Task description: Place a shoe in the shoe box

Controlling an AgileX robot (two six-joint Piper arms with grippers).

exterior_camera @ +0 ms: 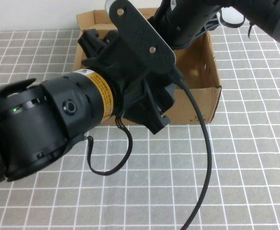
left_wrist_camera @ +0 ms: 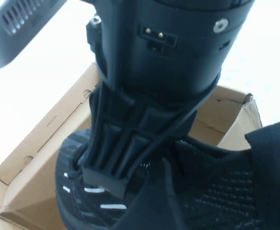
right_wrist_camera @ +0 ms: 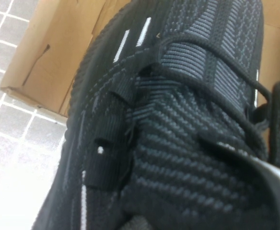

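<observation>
One black knit sneaker (right_wrist_camera: 188, 143) is held up above the brown cardboard shoe box (exterior_camera: 200, 103), its upper woven in fine ribbed and herringbone patterns. Black laces (right_wrist_camera: 212, 91) cross the top through fabric loops, and short light-grey dashes (right_wrist_camera: 133, 38) mark its side. In the left wrist view the sneaker (left_wrist_camera: 212, 191) hides much of the box (left_wrist_camera: 39, 158), and pale dashes show low on its side near the ridged sole edge.

The box is plain corrugated cardboard with its top open; its inner walls are bare and a flap corner stands up at the far end. It rests on a desk (exterior_camera: 245, 182) covered by a grey cloth with a white grid.

The left end effector (exterior_camera: 89, 40) reaches over the box's left side from the near edge, its black body and yellow-banded wrist hiding most of the interior in the high view; from these views I cannot tell whether its jaws are wide or narrow. The right end effector reaches over the box from the far right side and its tips are out of sight behind the left arm; it is closed, holding the sneaker up. A black cable (exterior_camera: 202, 143) trails from the left arm across the desk, in front of the box.
</observation>
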